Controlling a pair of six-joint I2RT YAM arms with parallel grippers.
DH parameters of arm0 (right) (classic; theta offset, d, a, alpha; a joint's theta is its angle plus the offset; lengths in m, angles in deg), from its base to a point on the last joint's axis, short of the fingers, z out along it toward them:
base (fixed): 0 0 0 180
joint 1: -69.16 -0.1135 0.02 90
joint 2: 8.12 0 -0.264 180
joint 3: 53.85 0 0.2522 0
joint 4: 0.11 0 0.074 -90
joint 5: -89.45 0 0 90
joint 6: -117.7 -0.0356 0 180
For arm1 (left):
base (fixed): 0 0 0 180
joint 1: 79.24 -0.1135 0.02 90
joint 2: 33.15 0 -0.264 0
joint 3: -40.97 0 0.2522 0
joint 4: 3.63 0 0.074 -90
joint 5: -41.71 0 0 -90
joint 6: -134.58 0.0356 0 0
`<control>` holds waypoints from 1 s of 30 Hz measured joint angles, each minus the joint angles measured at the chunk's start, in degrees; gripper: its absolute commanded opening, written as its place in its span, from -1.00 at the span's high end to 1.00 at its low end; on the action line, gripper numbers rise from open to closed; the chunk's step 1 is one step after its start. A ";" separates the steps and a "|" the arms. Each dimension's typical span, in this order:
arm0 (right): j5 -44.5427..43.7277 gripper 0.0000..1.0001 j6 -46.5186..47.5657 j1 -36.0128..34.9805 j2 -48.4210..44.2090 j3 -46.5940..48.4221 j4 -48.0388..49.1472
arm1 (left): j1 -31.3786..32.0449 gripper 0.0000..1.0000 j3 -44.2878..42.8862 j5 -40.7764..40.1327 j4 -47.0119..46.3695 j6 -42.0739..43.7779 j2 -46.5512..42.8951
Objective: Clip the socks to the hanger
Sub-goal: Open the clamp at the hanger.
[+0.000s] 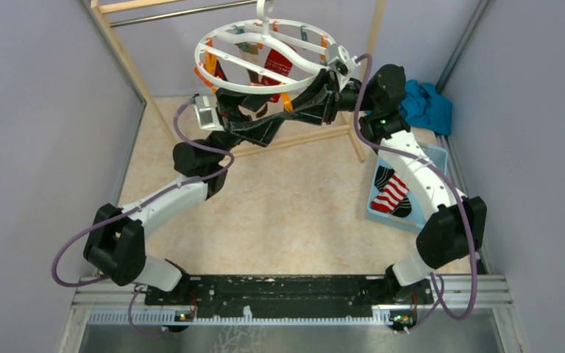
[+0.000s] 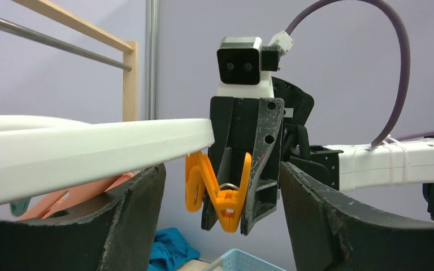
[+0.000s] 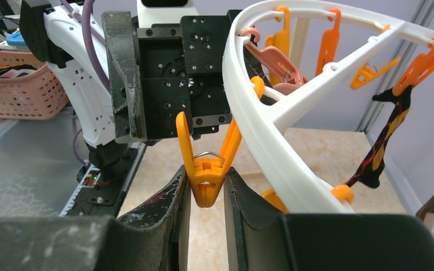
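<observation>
Pinches an orange clip (image 3: 205, 166) in the right pincer (image 3: 206, 183), fingers drawn close on the clip's lower body, nothing else in the grip. Holds that clip just under the hanger (image 3: 260, 132), at the right side of its white rim, one clip arm running up to the rim. Spreads the left pincer (image 2: 221, 172) wide and grips nothing. Sits under the same stretch of hanger rim, facing the right pincer, with the clip seen past its fingertips and not touching them.

Brings the right arm up from the hanger's right, elbow bent outward, wrist turned in toward the rim. Bends the left arm out to the hanger's lower left, forearm rising beneath the ring, wrist tipped upward.

Has a red patterned sock (image 1: 276, 68) and a dark patterned sock (image 3: 384, 141) hanging from clips on the hanger, apart from both pincers. Has a red-and-white striped sock (image 1: 391, 195) lying against a black sock (image 1: 382, 176) in a blue basket (image 1: 382, 215) on the desk (image 1: 287, 198), well below the hanger to its right, partly hidden by the right arm.
</observation>
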 measured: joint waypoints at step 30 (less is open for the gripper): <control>0.37 1.00 -1.79 0.07 0.48 -0.76 2.23 | 0.98 0.67 -4.11 1.01 -0.04 -2.19 3.61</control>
